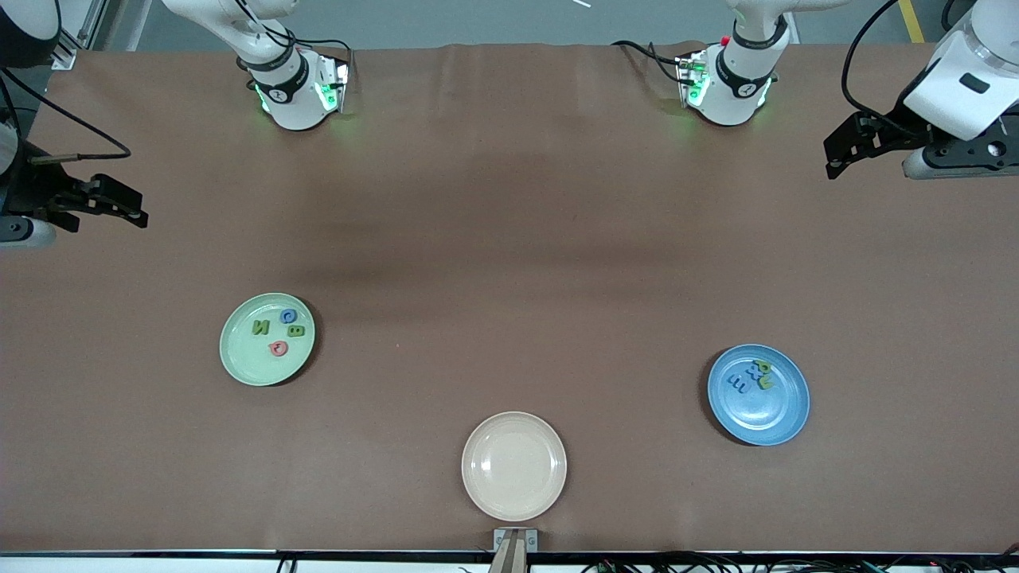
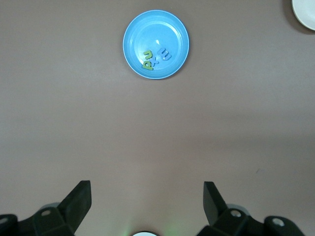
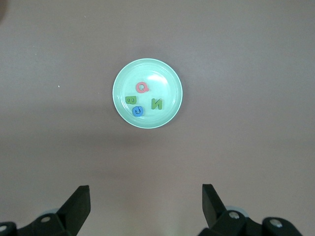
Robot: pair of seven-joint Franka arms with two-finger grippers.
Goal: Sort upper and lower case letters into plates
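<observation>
The pale mint green plate (image 1: pixel 247 360) (image 3: pixel 165 78) lies toward the right arm's end of the table. In it are a green N (image 1: pixel 260 326) (image 3: pixel 157 103), a blue G (image 1: pixel 289 316) (image 3: pixel 138 111), a green B (image 1: pixel 295 331) (image 3: pixel 131 99) and a pinkish-red Q (image 1: pixel 278 348) (image 3: pixel 142 87). The blue plate (image 1: pixel 768 418) (image 2: pixel 170 29) lies toward the left arm's end and holds several green and blue letters (image 1: pixel 756 377) (image 2: pixel 155 59) bunched together. My left gripper (image 1: pixel 834 157) (image 2: pixel 147 189) and right gripper (image 1: pixel 134 208) (image 3: pixel 146 191) hang open and empty, each high over bare table at its own end.
An empty beige plate (image 1: pixel 514 465) (image 2: pixel 305 12) sits between the two coloured plates, nearest the front camera. A small clamp (image 1: pixel 515 545) is fixed at the table's front edge. Both arm bases (image 1: pixel 294 87) (image 1: pixel 728 79) stand at the table's edge farthest from the front camera.
</observation>
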